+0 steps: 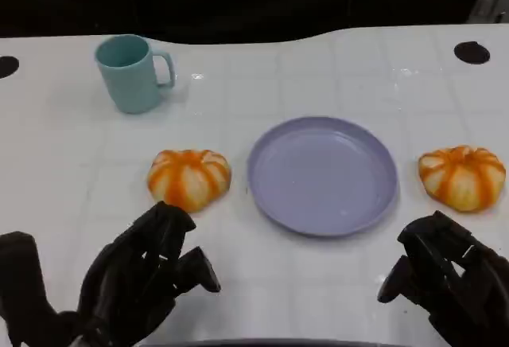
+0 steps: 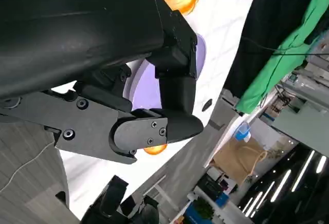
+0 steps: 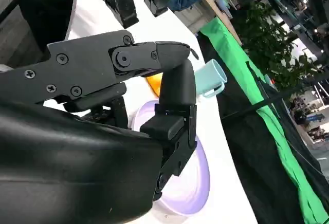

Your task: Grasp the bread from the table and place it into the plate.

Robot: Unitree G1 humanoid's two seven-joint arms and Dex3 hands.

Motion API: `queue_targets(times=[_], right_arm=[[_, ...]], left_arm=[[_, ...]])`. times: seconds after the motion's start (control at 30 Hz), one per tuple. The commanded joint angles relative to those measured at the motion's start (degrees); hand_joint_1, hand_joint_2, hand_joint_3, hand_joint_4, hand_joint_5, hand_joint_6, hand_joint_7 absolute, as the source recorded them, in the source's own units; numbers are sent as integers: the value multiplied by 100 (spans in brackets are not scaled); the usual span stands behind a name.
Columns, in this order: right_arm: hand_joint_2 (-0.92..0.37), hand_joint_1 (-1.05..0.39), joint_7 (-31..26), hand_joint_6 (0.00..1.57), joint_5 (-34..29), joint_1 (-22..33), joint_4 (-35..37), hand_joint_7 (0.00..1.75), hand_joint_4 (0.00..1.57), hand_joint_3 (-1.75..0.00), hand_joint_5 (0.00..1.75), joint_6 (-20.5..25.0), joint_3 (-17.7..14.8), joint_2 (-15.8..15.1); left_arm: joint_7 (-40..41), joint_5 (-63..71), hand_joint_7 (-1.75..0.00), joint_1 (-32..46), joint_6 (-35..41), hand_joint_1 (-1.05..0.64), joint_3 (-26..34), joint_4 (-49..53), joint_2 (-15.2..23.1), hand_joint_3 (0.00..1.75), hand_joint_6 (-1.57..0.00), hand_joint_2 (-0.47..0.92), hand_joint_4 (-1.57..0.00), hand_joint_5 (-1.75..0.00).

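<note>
Surface: white table [image 1: 71, 180] with faint grid lines, dark background along the top of the frame.
Bread: two orange-and-white striped pumpkin-shaped buns; left bread [image 1: 188, 178] sits just left of the plate, right bread [image 1: 462, 176] near the right edge, a little apart from the plate's rim.
Plate: lavender plate [image 1: 321, 175] at centre frame, nothing in it.
Mug: teal mug [image 1: 131, 72] at upper left, handle to the right; it looks empty from this angle.
Left hand: left hand [image 1: 143, 275] at lower left, fingers loosely curled and apart, holding nothing.
Right hand: right hand [image 1: 445, 279] at lower right, fingers bent but apart, holding nothing.
Key relation: the left bread lies just above the left hand's fingertips in the frame, nearly touching; the right bread lies above the right hand with a wider gap. The left hand seems nearer its bun.
Long axis: both buns are roundish, slightly wider left to right.
Stage: reach not yet finished, no grasp made.
</note>
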Motion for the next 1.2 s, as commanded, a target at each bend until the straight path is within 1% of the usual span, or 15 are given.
queue_targets(times=[0.03, 0.13, 0.17, 0.27, 0.37, 0.47, 0.5, 0.57, 0.6, 0.7, 0.87, 0.93, 1.0, 1.13, 1.2], right_arm=[[-92, -52, 0, 55, 18, -20, -50, 143, 60, -19, 173, -31, -57, -48], [-92, -53, 3, 55, 11, -19, -49, 143, 60, -19, 173, -34, -55, -54], [-92, -52, 3, 56, 3, -17, -51, 143, 60, -19, 173, -38, -53, -56], [-92, -52, -5, 56, 3, -23, -46, 143, 60, -20, 173, -33, -53, -48], [-92, -53, 27, 55, -7, -34, -18, 144, 60, -20, 173, -64, -48, -49], [-92, -53, 1, 55, -6, -52, -21, 144, 60, -20, 173, -39, -41, -40], [-92, -53, 10, 55, -10, -57, -18, 145, 60, -22, 174, -44, -35, -43], [-92, -53, 6, 55, -10, -72, -15, 146, 60, -23, 174, -35, -31, -44], [-92, -53, -6, 55, 0, -80, -17, 146, 60, -23, 175, -16, -34, -41], [-92, -53, -13, 53, 10, -93, -8, 147, 60, -24, 175, -3, -40, -37], [-92, -52, -41, 52, 19, -111, 3, 148, 60, -24, 175, 4, -44, -9], [-92, -52, -62, 51, 19, -113, -8, 149, 59, -23, 175, 19, -40, -3], [-92, -52, -68, 51, 23, -115, -12, 149, 59, -22, 175, 25, -38, 0], [-92, -52, -74, 51, -38, -117, -1, 151, 60, -25, 175, -11, -12, -7], [-92, -52, -75, 51, -46, -117, 0, 151, 60, -25, 175, -15, -9, -8]], left_arm=[[-79, 26, -175, 6, -54, -54, 7, -61, 95, 50, -54, 92, -80, -175], [-301, 186, -175, -27, -268, -57, -80, -4, 211, 49, -50, 92, -77, -175], [-410, 308, -171, -49, -430, -59, -129, 35, 271, 43, -48, 92, -74, -175], [-608, 669, -136, -113, -945, -63, -235, 165, 357, 28, -50, 92, -58, -168], [-720, 1103, -99, -151, -1588, -58, -357, 312, 407, 24, -49, 92, -55, -146], [-819, 1652, -74, -281, -2356, -55, -495, 527, 531, 16, -48, 92, -52, -131], [-799, 1836, -60, -330, -2531, -52, -534, 569, 578, 11, -49, 92, -51, -122], [-734, 2365, -46, -431, -3017, -51, -645, 679, 753, 6, -50, 92, -49, -113], [-732, 2586, -41, -479, -3229, -52, -686, 724, 850, 5, -47, 92, -43, -108], [-664, 3128, -26, -604, -3508, -47, -774, 703, 1105, 2, -46, 91, -36, -95], [-411, 4049, -13, -936, -3692, -40, -925, 708, 1448, 0, -46, 86, -24, -82], [-346, 4569, -9, -1172, -3756, -38, -1037, 755, 1696, 0, -43, 84, -17, -78], [-308, 4816, -7, -1288, -3796, -35, -1098, 787, 1820, 0, -40, 83, -11, -75], [-115, 5552, -3, -1515, -3929, -32, -1265, 840, 2131, 0, -36, 81, -6, -68], [-70, 5661, -3, -1544, -3954, -32, -1290, 858, 2164, 0, -35, 81, -6, -66]])
